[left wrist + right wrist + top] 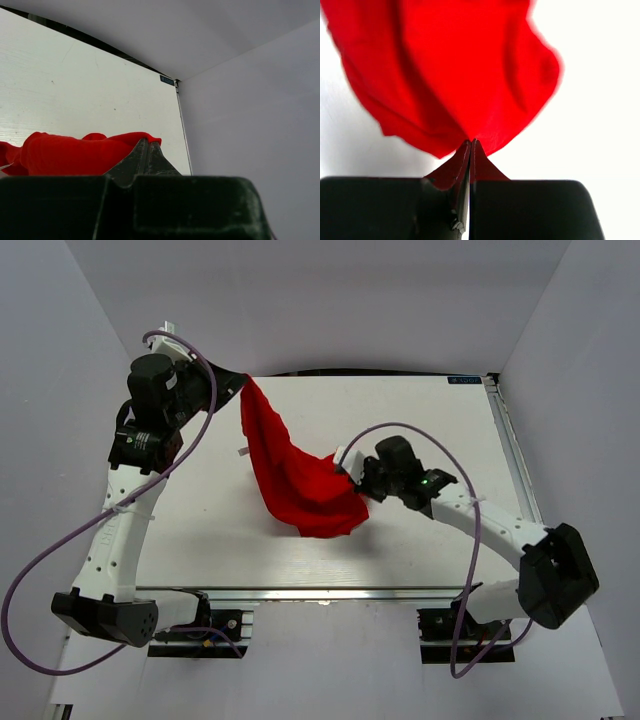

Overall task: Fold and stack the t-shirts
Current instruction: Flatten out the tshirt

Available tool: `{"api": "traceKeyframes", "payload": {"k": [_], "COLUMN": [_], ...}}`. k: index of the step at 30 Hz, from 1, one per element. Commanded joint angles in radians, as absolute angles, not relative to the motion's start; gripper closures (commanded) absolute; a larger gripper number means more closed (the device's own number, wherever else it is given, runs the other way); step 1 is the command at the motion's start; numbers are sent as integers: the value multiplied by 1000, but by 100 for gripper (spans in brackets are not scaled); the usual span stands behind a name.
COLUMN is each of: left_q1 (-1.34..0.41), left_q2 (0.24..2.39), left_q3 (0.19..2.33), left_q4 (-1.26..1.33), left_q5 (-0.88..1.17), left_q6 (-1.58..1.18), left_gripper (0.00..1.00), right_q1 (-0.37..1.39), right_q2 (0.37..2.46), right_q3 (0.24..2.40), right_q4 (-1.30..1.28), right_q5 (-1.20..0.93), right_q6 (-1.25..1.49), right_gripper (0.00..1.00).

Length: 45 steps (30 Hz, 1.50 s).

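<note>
Left gripper (238, 390) is clamped shut on one shirt (300, 485) edge at the far-left of the desk (430, 420). Right gripper (352, 478) is pinched closed on another edge mid-desk. Cloth is slung between them, probably being spread to lay flat before folding.

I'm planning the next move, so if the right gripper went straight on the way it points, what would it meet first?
The red t-shirt. The right gripper is shut on its edge, and the cloth spreads directly ahead of it. What lies past the cloth is hidden in the wrist view.
</note>
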State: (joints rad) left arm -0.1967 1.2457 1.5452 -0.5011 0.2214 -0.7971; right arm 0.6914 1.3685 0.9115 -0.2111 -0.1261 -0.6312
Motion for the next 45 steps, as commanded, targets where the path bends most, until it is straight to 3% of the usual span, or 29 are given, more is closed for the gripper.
{"api": "traceKeyframes", "payload": {"k": [1,9,30,45], "left_q1": [-184,-163,-69,-66], "left_q2": [1209,1226,1316,1152], "left_q3": [1569,1618,1848,1861], "left_q4": [-479,-436,-290,-107], "left_q5": [221,183,15,-26], "left_q6": [-764,-695,-609,-552], "left_gripper": [100,100,100,100], "right_q1": [626,465,109,52], "right_q2": [1296,1216,1262,1288], "right_q3": [1012,1192,1614,1939], "right_q4": [-229,-201,-40,94], "right_q5": [-202,-259,-302,-281], "right_q6": [-609,-618,-572,-491], "right_gripper": [100,100,100,100]}}
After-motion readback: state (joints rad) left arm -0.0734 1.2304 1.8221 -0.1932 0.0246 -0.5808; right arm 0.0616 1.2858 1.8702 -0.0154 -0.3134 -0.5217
